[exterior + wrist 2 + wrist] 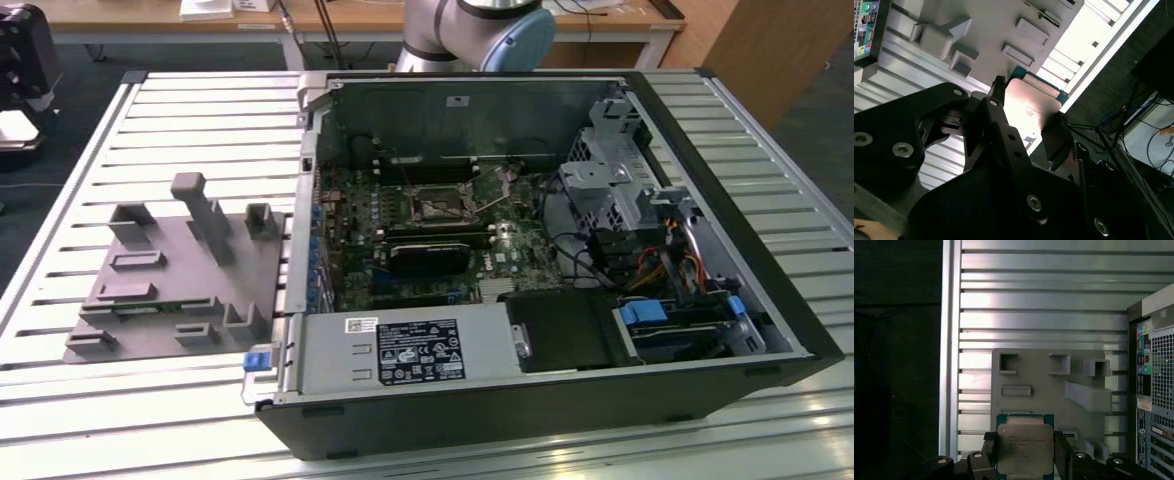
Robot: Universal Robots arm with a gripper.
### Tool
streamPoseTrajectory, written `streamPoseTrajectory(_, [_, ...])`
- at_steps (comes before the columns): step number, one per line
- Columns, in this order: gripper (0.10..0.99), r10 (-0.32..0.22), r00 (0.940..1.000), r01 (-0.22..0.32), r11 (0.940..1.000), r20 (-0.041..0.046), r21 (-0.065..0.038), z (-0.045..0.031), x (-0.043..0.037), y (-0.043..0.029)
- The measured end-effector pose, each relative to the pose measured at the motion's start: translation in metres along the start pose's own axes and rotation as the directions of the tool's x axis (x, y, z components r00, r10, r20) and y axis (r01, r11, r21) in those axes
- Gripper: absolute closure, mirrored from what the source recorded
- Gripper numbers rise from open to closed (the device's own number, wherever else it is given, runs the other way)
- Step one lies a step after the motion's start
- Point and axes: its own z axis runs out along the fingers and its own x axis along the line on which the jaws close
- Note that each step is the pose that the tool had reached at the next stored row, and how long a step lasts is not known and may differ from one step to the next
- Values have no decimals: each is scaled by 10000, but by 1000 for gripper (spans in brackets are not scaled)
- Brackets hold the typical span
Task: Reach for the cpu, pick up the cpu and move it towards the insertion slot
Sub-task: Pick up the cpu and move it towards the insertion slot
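The cpu [1025, 447] is a flat square chip with a silvery top and a green rim, and my gripper [1025, 452] is shut on it, one black finger [988, 452] on each side. In the second wrist view the cpu [1029, 107] shows edge-on between the fingers [996, 112]. It hangs well above the grey fixture [1044, 390], near the fixture's edge. The insertion slot [437, 205] is a silvery-framed square socket with a dark centre on the green motherboard inside the open computer case [694, 110].
The grey fixture [147, 290] with raised blocks lies on the slatted metal table [200, 110] at the exterior view's left of the case. A black module [424, 255], a power supply [400, 350], drive cages and cables [654, 260] crowd the case interior.
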Motion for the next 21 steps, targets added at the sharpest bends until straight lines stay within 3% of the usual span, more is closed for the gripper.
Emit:
streamPoseTrajectory(8, [545, 1, 10000, -1, 10000, 1, -1, -1, -253, 2])
streamPoseTrajectory(14, [545, 9, 10000, -9, 10000, 41, -1, -26, -375, 8])
streamPoseTrajectory(21, [545, 10, 10000, -10, 10000, 53, -1, -27, -596, 9])
